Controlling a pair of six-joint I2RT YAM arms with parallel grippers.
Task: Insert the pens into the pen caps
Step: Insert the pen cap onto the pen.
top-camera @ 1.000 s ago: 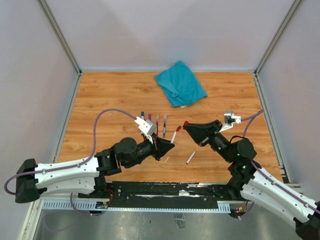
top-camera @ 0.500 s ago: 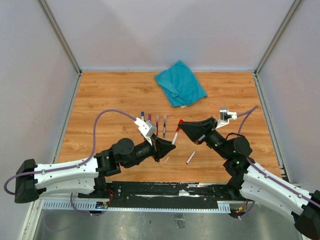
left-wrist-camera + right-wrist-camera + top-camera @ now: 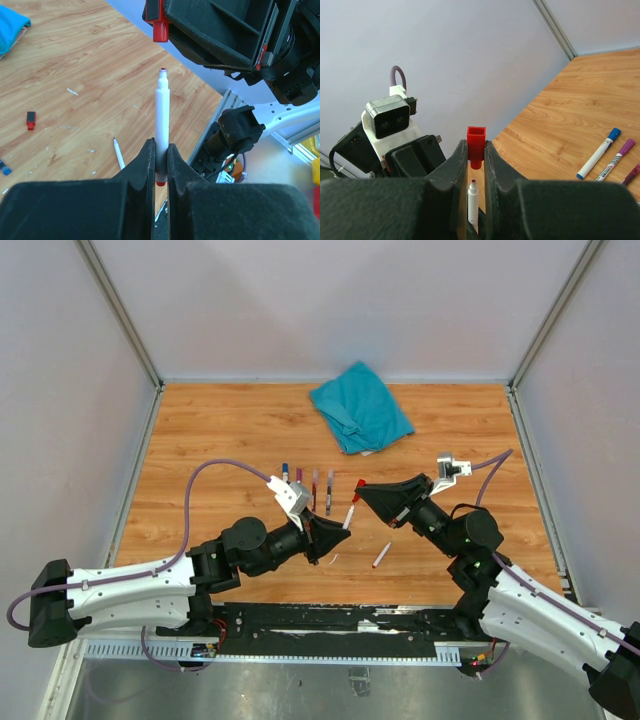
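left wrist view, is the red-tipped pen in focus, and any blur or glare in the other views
Left wrist view: the white-barrelled red-tipped pen is sharp, while the dark left gripper nearest the lens looks softer. Right wrist view: the small red plastic cap is crisp and evenly lit. Top external view: flat diffuse light, no glare on the wooden table.

Arms: we see white shells with black joints on the left arm (image 3: 120,590) and right arm (image 3: 540,615).
Cables: a purple cable (image 3: 215,465) loops off each wrist.
End effectors: left end effector (image 3: 342,528) and right end effector (image 3: 363,490), both black wedges.
Cameras: a white-grey camera box (image 3: 293,492) on each wrist.
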